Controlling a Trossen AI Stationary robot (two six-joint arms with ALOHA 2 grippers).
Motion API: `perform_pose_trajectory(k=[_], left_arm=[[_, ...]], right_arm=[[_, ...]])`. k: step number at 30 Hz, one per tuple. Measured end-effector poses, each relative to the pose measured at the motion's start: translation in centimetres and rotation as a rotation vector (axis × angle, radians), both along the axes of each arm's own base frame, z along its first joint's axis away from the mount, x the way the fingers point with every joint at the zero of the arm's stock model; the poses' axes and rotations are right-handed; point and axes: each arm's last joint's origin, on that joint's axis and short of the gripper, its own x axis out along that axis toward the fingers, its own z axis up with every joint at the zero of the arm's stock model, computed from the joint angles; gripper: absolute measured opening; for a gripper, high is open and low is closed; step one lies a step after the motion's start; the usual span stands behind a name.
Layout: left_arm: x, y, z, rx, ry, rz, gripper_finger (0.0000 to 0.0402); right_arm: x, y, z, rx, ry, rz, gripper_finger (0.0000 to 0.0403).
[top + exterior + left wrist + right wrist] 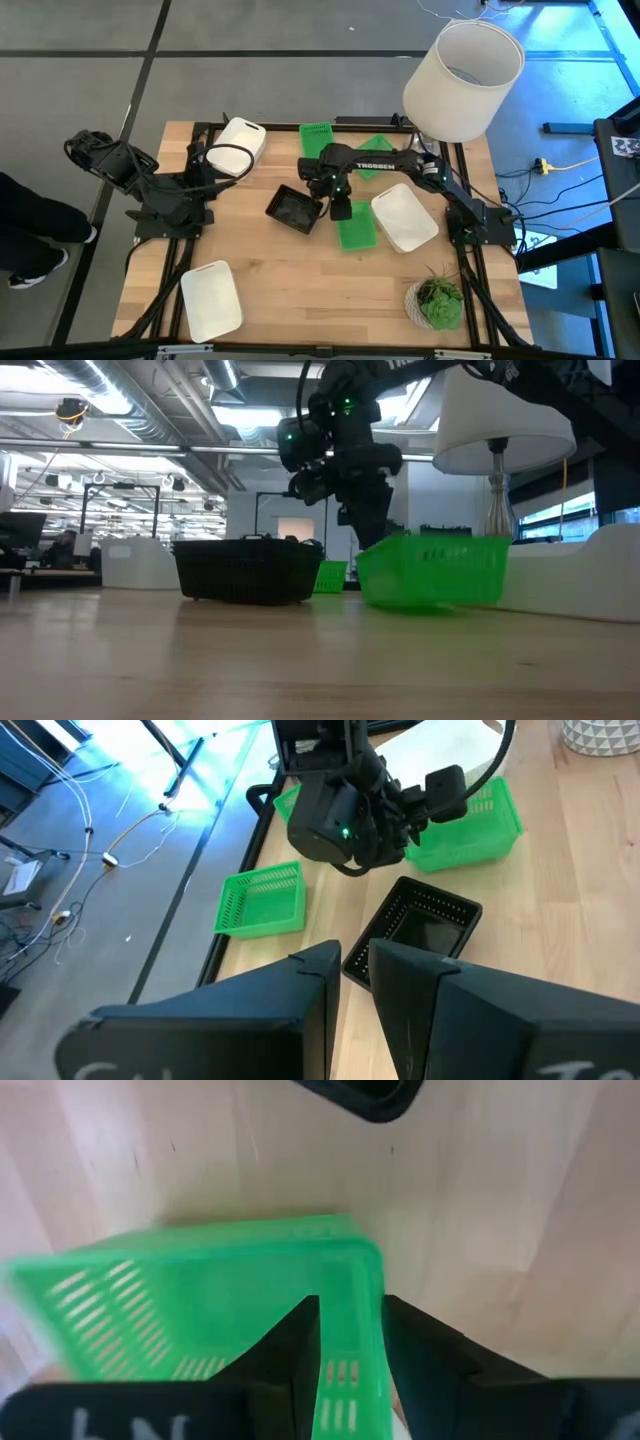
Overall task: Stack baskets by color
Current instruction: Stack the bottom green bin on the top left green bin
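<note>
right gripper (341, 210) at mid-surface, fingers (290, 1355) pinching end wall of green basket (356, 229), one finger inside, one outside. black mesh basket (295, 209) just beside it, toward left-arm side. second green basket (316, 137) at far edge; third green basket (374, 158) partly hidden under right arm. white basket (404, 217) just beside held green one, toward right edge. another white basket (211, 299) near left near corner. left gripper (214, 161) near far left corner, high up near white basket (236, 146); its fingers (310, 995) narrowly spread, nothing between.
</note>
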Motion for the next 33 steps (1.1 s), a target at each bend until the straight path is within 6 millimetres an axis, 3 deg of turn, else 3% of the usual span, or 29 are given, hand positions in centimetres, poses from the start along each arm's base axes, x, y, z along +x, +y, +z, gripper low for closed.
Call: perform_pose_trajectory(k=[12,21,33], left_arm=[[0.0,0.0,0.0,0.001,-0.002,0.004,0.0050],[0.0,0.0,0.0,-0.017,-0.011,0.014,0.0050],[0.0,0.0,0.0,-0.043,-0.022,0.028,0.0050]], right_arm=[[0.1,-0.1,-1.0,-0.022,-0.018,0.032,0.0113],[0.5,-0.1,0.1,-0.029,-0.054,0.037,0.0113],[0.4,-0.1,0.2,-0.027,-0.047,0.034,0.0113]])
